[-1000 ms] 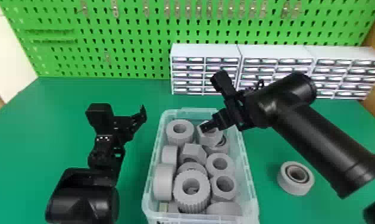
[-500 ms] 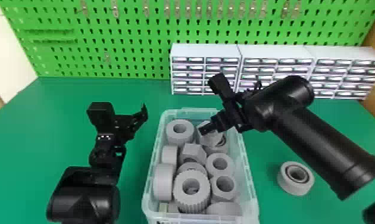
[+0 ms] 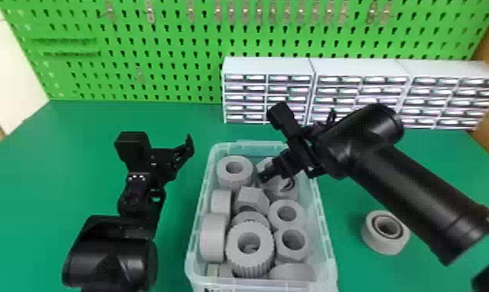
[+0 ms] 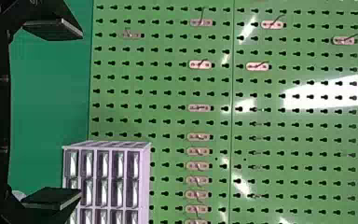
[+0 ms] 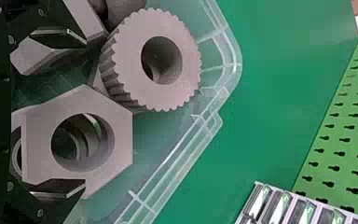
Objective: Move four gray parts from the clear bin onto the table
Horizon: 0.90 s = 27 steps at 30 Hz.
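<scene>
Green pegboard (image 3: 170,77) backs our green table (image 3: 80,128); we hold our black left gripper (image 3: 172,159) wide beside the clear plastic bin (image 3: 327,233), our black right gripper (image 3: 269,174) wide over its gray parts (image 3: 276,190).

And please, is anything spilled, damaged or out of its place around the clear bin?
Nothing stands out. The clear bin stands upright, with its gray parts heaped inside, none visibly broken. One gray ring lies alone on the table to the bin's right, which fits the task rather than suggesting a spill.
</scene>
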{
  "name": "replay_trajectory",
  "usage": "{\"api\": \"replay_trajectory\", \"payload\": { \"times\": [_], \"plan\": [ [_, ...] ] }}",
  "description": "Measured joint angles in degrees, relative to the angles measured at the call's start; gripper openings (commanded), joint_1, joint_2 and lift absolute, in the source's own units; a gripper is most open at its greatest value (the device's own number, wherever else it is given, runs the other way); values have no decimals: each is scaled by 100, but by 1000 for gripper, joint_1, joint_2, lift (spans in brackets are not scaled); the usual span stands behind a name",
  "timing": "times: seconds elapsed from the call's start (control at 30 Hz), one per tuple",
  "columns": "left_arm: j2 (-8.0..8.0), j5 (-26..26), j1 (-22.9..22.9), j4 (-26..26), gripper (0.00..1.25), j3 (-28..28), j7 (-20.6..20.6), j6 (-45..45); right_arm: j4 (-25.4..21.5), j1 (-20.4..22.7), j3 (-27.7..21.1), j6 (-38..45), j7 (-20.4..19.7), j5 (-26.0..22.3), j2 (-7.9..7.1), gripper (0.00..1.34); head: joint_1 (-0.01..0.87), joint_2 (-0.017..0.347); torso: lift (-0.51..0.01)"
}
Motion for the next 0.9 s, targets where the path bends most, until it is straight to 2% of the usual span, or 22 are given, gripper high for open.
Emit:
{"api": "replay_trajectory", "payload": {
  "times": [0.9],
  "plan": [
    [3,0,-78,34,1147,-29,-1,0,181,25,435,-687,348,321,-21,1120,693,72,-52]
  ]
}}
